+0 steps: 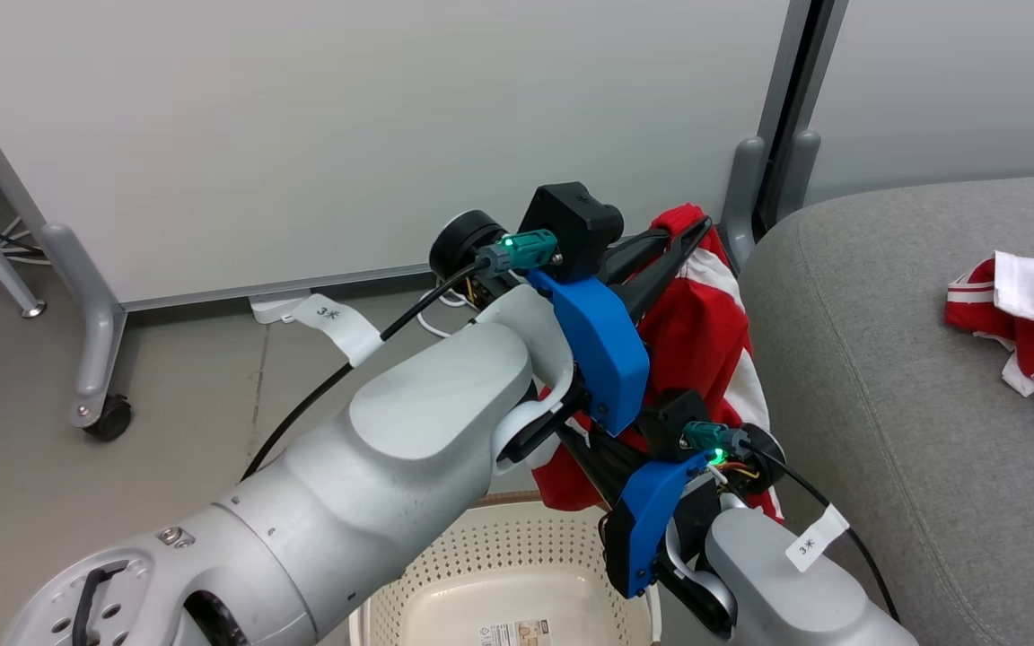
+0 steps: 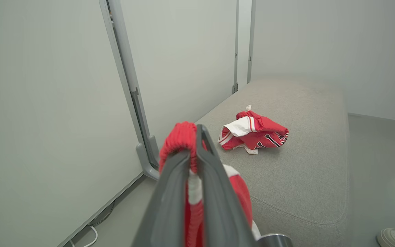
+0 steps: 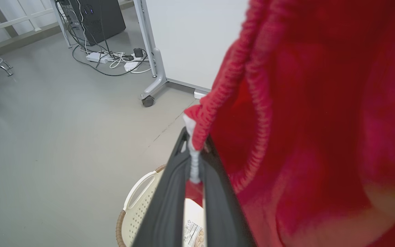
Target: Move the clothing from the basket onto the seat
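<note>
One piece of the clothing, a red garment with white stripes point(image 1: 696, 332), hangs above the basket point(image 1: 499, 547) beside the seat's edge. My left gripper point(image 1: 701, 226) is shut on its top edge, and the left wrist view shows the red cuff point(image 2: 180, 137) pinched between the fingers. Lower down, my right gripper point(image 1: 584, 449), partly hidden behind the left wrist, is shut on another edge of the same garment point(image 3: 321, 120). A second red garment with dark letters point(image 2: 255, 133) lies crumpled on the grey seat point(image 1: 912, 404). Inside the cream basket point(image 3: 139, 202) a paper label point(image 3: 192, 233) shows.
White partition panels on grey wheeled feet point(image 1: 109, 417) stand close behind the basket and the seat. Cables and a power strip point(image 3: 115, 61) lie on the floor by a dark computer tower point(image 3: 94, 17). A person's shoe point(image 2: 393, 236) shows beyond the seat's corner.
</note>
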Controlling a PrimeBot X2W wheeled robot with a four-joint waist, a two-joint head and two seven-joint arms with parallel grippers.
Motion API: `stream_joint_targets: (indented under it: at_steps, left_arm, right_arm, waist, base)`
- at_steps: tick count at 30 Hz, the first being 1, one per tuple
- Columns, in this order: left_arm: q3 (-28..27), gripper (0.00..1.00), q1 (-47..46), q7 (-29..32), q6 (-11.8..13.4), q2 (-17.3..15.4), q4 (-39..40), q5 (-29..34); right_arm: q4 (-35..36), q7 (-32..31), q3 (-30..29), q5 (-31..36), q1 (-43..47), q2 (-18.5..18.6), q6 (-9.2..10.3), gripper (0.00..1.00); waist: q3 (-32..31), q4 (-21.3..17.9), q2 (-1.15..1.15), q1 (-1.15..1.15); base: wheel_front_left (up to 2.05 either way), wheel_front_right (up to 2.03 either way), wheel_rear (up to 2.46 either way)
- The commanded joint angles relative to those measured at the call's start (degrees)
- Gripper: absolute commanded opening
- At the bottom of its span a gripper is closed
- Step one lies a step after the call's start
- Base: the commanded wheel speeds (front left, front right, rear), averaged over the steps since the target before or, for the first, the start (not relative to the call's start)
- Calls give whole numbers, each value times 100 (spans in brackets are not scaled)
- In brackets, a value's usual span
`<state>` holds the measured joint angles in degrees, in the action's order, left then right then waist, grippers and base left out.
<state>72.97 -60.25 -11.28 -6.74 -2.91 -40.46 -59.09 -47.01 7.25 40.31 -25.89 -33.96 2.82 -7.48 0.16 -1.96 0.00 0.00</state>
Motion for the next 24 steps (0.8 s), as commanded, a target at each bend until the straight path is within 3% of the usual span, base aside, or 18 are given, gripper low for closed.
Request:
stream_joint_targets:
  at_steps: [1, 4, 5, 6, 16, 24]
  left_arm:
    - [5, 0, -76, -25, 40, 1, -7, -30]
    - [13, 0, -78, -17, 38, 1, 1, -37]
    - [15, 20, -80, -34, 48, 1, 0, -39]
    - [17, 100, -85, -52, 51, 0, -5, -32]
    - [-27, 100, 147, -148, 99, -3, -330, -156]
    - [-236, 100, 599, -321, 93, -340, -538, -256]
  right_arm:
    - [-19, 48, 14, -39, -112, 12, -3, 0]
    - [-57, 81, 45, -76, -124, 12, -2, 0]
    - [-64, 94, 56, -94, -124, 12, -3, 0]
    - [-72, 113, 67, -98, -127, 12, -2, 0]
    - [-116, 234, 122, -204, -160, 12, -2, 0]
    - [-74, 407, -55, -93, -188, 12, -3, 0]
  waist:
    - [-1, -2, 0, 0]
    - [-1, -6, 0, 0]
    - [0, -5, 0, 0]
    - [1, -6, 0, 0]
    - [16, -36, 0, 0]
    - [105, -63, 0, 0]
  base:
    - [0, 0, 0]
    - [0, 0, 0]
    - [0, 0, 0]
    - [0, 0, 0]
    - [0, 0, 0]
    - [0, 0, 0]
